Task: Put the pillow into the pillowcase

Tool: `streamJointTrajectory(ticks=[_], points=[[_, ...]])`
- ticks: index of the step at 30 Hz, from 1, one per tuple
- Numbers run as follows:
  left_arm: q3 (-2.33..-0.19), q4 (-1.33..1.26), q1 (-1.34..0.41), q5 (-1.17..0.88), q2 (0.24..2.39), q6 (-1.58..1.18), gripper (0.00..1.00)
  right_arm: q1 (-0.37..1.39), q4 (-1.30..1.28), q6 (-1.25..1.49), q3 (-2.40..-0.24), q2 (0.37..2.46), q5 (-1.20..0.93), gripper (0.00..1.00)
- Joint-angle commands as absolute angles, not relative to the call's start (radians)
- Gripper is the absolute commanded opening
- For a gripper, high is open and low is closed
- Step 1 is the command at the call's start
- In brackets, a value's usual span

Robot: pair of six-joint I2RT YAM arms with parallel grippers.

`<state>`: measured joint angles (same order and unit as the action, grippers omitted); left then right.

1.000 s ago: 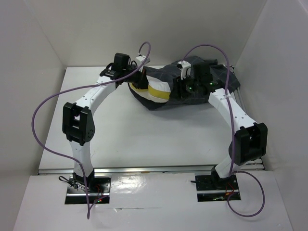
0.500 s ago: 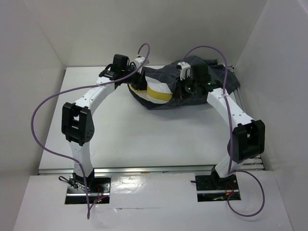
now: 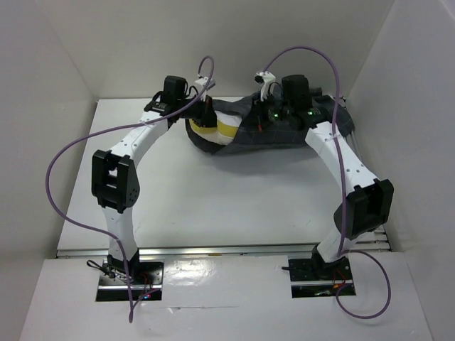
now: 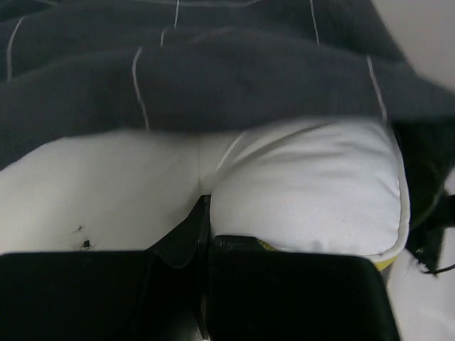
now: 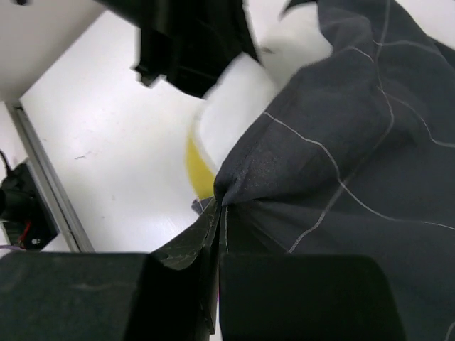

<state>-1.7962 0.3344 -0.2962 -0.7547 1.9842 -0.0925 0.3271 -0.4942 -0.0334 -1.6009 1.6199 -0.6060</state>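
Observation:
The white pillow with its yellow trim lies at the back of the table, mostly under the dark grid-patterned pillowcase. My left gripper is shut on the pillow's exposed left end, pinching a fold of white cloth between its fingertips. The pillowcase drapes over the pillow just beyond them. My right gripper is shut on the pillowcase's open hem and holds it bunched and raised above the pillow. The pillow's far end is hidden inside the cloth.
White walls enclose the table at the left, back and right. Purple cables loop above both arms. A metal rail runs along the near edge by the arm bases.
My right gripper has shut on the pillowcase hem, then lifted it and drawn it left over the pillow, so less white and yellow shows. The left gripper keeps its hold.

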Motion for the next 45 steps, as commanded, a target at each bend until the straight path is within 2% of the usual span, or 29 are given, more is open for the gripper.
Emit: streamJointTrajectory(ticks=[1,7,17,26,33,45], points=[[-1.887,0.187,-0.298,-0.860,2.006,-0.271,0.00,0.390,-0.430,0.000,-1.686,1.635,-0.696,0.00],[-1.884,0.025,-0.259,-1.012,2.071,-0.637,0.00,0.429,-0.408,0.009,-1.750,1.695,-0.696,0.00],[-1.801,-0.256,-0.259,-1.052,2.132,-0.983,0.00,0.483,-0.376,0.028,-1.977,1.854,-0.719,0.00],[-1.819,-0.408,-0.298,-1.011,2.184,-1.083,0.00,0.554,-0.376,0.037,-2.176,1.988,-0.765,0.00],[-1.845,-0.515,-0.307,-0.963,2.232,-1.199,0.00,0.583,-0.376,0.057,-2.213,2.008,-0.785,0.00],[-1.865,-0.546,-0.336,-0.917,2.260,-1.220,0.00,0.638,-0.313,0.084,-2.275,2.056,-0.836,0.00]])
